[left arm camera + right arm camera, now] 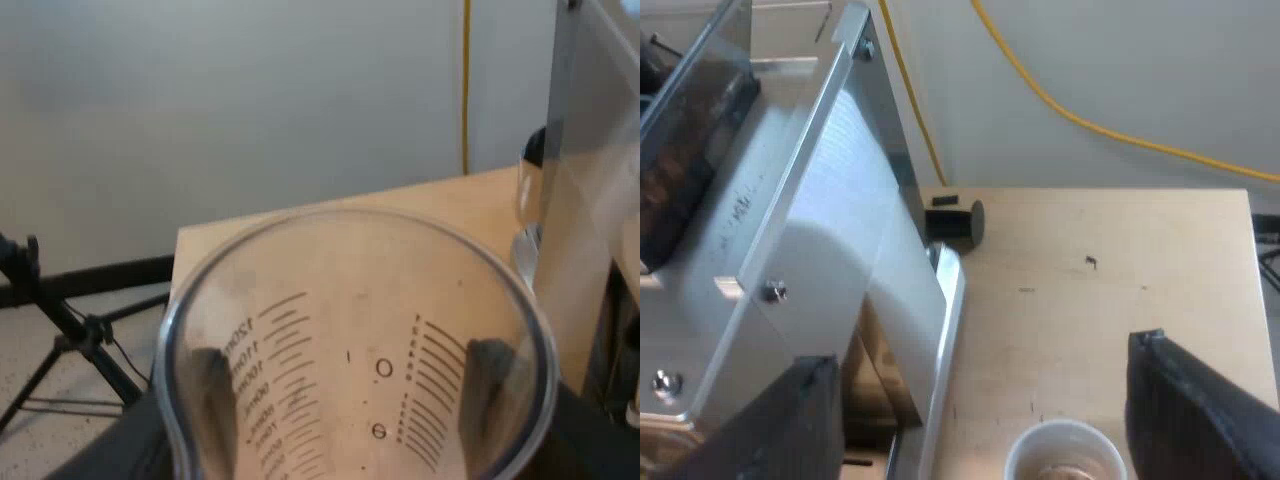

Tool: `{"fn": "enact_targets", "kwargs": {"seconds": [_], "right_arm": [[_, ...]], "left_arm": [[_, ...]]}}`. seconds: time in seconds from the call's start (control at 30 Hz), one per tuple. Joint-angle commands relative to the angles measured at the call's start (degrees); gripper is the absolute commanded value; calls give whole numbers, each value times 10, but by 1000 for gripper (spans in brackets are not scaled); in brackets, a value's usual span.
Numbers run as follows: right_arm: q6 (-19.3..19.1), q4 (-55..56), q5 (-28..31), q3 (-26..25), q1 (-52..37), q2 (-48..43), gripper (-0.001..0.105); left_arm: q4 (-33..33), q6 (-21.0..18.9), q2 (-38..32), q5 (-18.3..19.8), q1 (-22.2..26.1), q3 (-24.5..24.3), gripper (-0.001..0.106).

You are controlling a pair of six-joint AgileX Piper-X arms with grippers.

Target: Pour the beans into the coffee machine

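- My left gripper (350,372) has its two black fingers (208,385) closed on the measuring glass (365,300). There is one finger on each side, and they show through the clear wall.
- The glass has little lines and numbers on it. It is held close to the espresso machine (590,180), next to the machine's shiny side.
- I cannot tell if anything is down in the glass.
- The wooden table (440,205) runs up to the machine. A black stand (60,330) is on the floor, far from the machine.
- My right gripper (980,350) is wide open and holds nothing. One finger (790,420) is right at the machine (830,230). The other finger is over the table (1120,270), away from the machine.
- A white mug (1065,455) stands on the table close to the machine's bottom edge, between the two open fingers.
- The bean hopper (685,130) sits on the machine's top. Inside it are brown bits that look like beans (662,185).
- A black knob (958,222) sticks out at the machine's side, just over the table.
- A yellow cord (1090,125) hangs along the wall behind the machine.
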Motion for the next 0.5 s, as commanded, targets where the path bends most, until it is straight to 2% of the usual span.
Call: {"fn": "enact_targets", "kwargs": {"seconds": [0.03, 0.1, 0.13, 0.17, 0.27, 0.5], "right_arm": [[-9, 10, -7, -3, -2, -16, 62], [-9, 10, -7, 0, -2, -21, 62], [-9, 10, -7, 1, -2, -24, 62], [-9, 10, -7, 12, -2, -35, 62], [-12, 10, -7, 46, -2, -64, 62], [-45, 3, -10, 164, -2, -147, 62]], "left_arm": [[-22, -23, -35, 10, 9, 41, 29], [-33, -33, -54, 21, 11, 71, 29], [-33, -33, -54, 21, 11, 71, 29], [-52, -47, -71, 30, 10, 99, 29], [-82, -61, -92, 50, 10, 142, 29], [-141, -77, -104, 75, 10, 219, 29]]}}
